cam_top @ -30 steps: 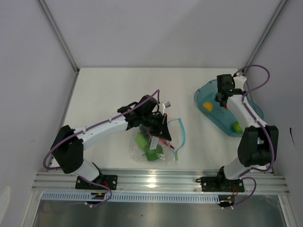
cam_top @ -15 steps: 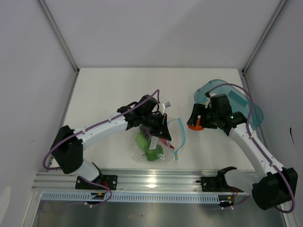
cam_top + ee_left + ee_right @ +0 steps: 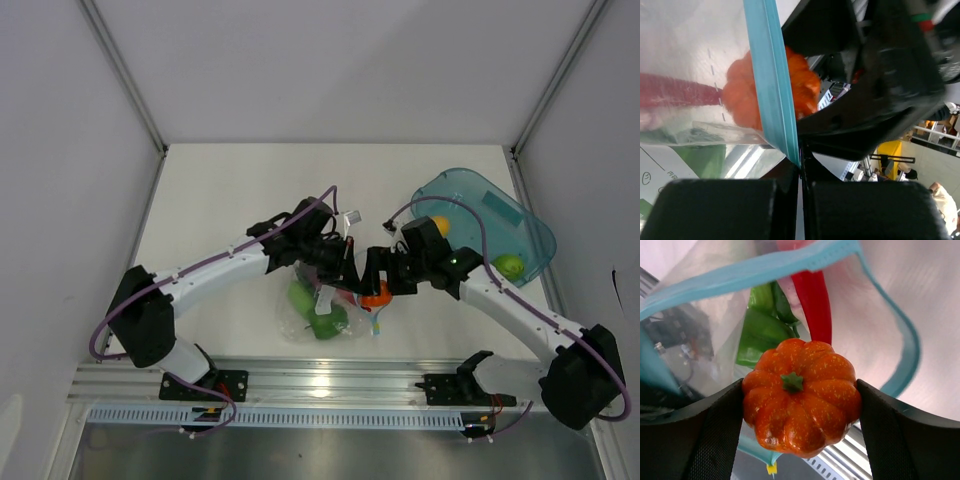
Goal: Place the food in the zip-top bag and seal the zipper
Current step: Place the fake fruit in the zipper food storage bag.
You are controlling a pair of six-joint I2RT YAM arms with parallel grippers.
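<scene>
The clear zip-top bag lies at the table's near middle with a red pepper and green peppers inside. My left gripper is shut on the bag's light blue zipper strip and holds the mouth up and open. My right gripper grips an orange toy pumpkin and holds it at the open mouth, with the zipper arching beyond it. The pumpkin shows through the plastic in the left wrist view. A yellow lemon and a green lime lie in the tray.
The translucent teal oval tray sits at the right rear, behind my right arm. The aluminium rail runs along the near edge. White walls enclose the table on the left, rear and right.
My right arm has swung left from the teal tray to the bag's mouth, carrying the orange pumpkin. The tray has not moved. My left gripper has kept its hold on the zipper.
</scene>
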